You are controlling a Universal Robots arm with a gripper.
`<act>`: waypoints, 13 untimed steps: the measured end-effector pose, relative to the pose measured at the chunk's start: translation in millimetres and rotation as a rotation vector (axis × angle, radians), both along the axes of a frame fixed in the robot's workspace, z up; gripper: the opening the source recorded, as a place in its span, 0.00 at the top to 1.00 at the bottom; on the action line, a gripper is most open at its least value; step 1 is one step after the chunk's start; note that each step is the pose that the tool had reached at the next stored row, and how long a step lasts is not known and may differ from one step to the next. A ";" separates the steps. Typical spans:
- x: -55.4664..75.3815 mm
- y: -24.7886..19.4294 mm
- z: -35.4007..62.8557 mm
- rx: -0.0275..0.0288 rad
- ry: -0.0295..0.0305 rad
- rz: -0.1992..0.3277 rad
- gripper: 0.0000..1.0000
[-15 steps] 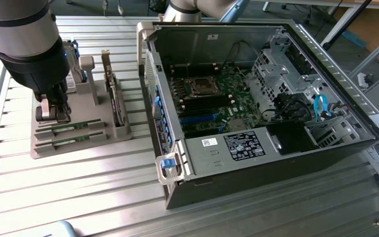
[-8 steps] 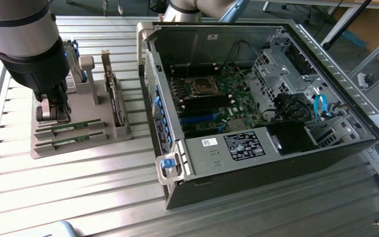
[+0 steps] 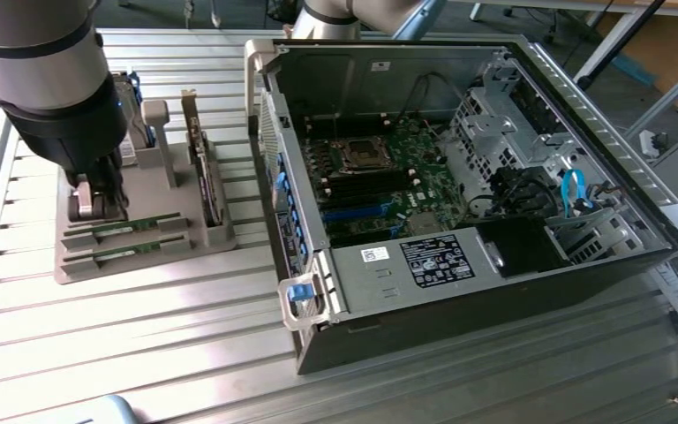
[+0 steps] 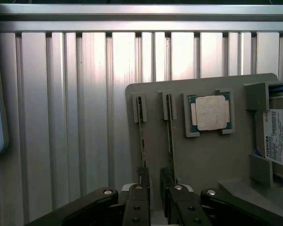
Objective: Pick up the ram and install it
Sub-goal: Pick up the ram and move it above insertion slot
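Ram sticks, two alike, stand on edge in slots of the grey holder, beside its processor chip; gripper hangs just above the holder, jaws partly open, gripping nothing.

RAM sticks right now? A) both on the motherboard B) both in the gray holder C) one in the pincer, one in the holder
B: both sticks sit in the gray holder; the open pincer above them holds nothing.
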State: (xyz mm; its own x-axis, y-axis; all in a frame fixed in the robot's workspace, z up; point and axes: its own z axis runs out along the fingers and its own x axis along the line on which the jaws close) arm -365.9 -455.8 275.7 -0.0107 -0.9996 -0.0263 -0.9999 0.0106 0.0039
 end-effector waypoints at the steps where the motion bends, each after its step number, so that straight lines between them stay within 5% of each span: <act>1: 0.0 0.0 -1.3 0.0000 -0.0001 0.000 0.76; 13: 0.0 -0.1 -12.8 0.0001 -0.0002 0.000 0.76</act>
State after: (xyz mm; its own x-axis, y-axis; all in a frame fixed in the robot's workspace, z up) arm -365.9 -455.8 262.9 -0.0106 -0.9996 -0.0264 -0.9999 0.0105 0.0038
